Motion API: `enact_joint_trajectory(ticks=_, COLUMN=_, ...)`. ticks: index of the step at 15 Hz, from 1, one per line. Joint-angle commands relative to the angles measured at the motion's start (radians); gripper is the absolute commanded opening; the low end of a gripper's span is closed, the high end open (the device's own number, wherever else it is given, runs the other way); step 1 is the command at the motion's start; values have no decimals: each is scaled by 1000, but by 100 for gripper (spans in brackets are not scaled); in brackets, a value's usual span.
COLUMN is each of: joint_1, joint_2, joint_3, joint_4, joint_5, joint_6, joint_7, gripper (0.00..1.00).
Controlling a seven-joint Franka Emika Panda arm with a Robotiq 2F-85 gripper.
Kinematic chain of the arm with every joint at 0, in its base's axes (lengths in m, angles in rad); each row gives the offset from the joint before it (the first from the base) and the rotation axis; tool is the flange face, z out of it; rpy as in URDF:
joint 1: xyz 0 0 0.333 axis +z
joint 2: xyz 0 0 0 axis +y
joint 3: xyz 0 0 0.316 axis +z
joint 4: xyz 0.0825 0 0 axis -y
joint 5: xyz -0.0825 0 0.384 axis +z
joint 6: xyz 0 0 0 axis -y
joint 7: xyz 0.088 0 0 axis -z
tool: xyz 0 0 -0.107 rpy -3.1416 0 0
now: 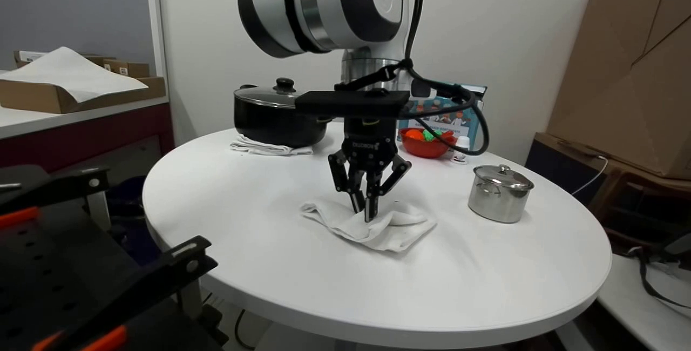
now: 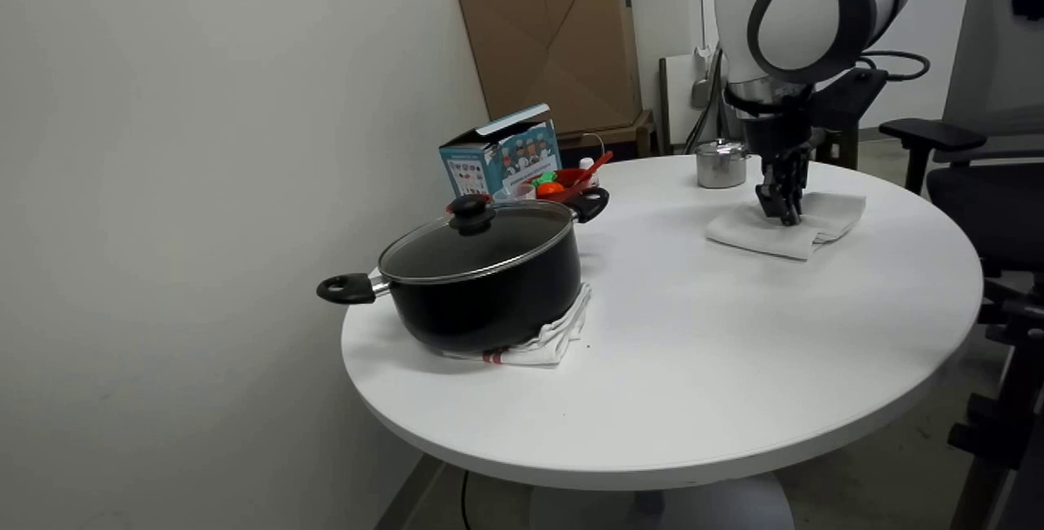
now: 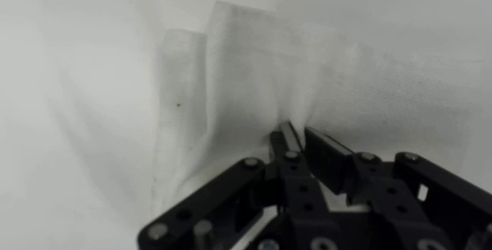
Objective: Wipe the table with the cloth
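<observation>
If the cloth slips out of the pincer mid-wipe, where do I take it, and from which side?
Likely best: pinch the gathered creases near the middle of the cloth, coming straight down from above. It lies low and loosely folded on the table, so a sideways approach would probably find little height; the creases converge where the pincer grips.

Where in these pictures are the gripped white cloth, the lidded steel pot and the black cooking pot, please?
Gripped white cloth (image 3: 261, 80): in the wrist view, on its upper surface.
Lidded steel pot (image 1: 498, 200): in an exterior view, on its side wall.
Black cooking pot (image 2: 493, 308): in an exterior view, on its side wall.
</observation>
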Motion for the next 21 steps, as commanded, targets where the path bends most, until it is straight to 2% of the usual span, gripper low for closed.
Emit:
enact_joint_trajectory(ticks=1, joint_1=-34, joint_2=-6, joint_3=51, joint_4=-33, joint_5=26, joint_6=20, joint_7=-76, gripper=2)
enact_joint_trajectory(ticks=5, joint_1=39, joint_2=-18, joint_3=69, joint_4=-103, joint_5=-22, joint_6=42, joint_7=-81, gripper=2)
enact_joint_trajectory(ticks=12, joint_1=293, joint_2=-80, joint_3=83, joint_4=-260, joint_5=-145, joint_6=91, joint_7=-6, gripper=2)
enact_joint_trajectory(ticks=16, joint_1=438, joint_2=-87, joint_3=101, joint_4=-283, joint_5=-177, joint_6=88, joint_7=71, gripper=2)
enact_joint_trajectory(ticks=19, joint_1=482, joint_2=-79, joint_3=104, joint_4=-251, joint_5=-156, joint_6=75, joint_7=96, gripper=2)
enact_joint_trajectory(ticks=21, joint_1=447, joint_2=-70, joint_3=99, joint_4=-220, joint_5=-150, joint_6=64, joint_7=98, gripper=2)
